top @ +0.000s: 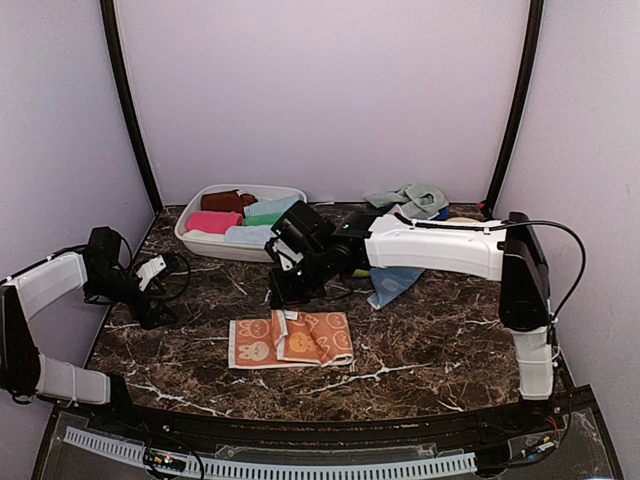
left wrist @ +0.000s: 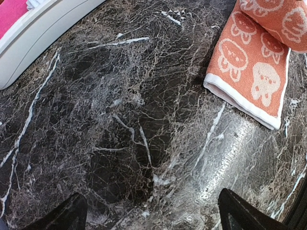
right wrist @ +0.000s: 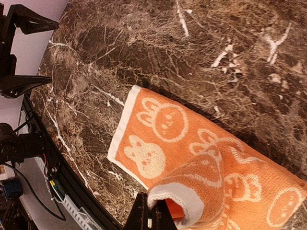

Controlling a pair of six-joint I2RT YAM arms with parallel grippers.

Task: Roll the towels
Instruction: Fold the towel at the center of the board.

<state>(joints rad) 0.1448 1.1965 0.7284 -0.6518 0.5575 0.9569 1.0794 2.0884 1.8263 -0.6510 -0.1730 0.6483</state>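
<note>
A peach-orange towel (top: 290,340) with cream rabbit prints lies on the dark marble table, one corner folded up over itself. It fills the lower right of the right wrist view (right wrist: 192,143) and shows at the top right of the left wrist view (left wrist: 259,62). My right gripper (top: 283,298) (right wrist: 152,205) is shut on the curled white-edged corner and holds it just above the towel. My left gripper (top: 150,290) (left wrist: 153,215) is wide open and empty over bare marble, left of the towel. Its fingers (right wrist: 24,84) show far off in the right wrist view.
A white oval tub (top: 190,240) (left wrist: 38,33) at the back left holds rolled towels: pink (top: 213,221), dark red, green and light blue. A mint towel (top: 415,198) lies at the back right. A light-blue towel (top: 395,283) lies under the right arm.
</note>
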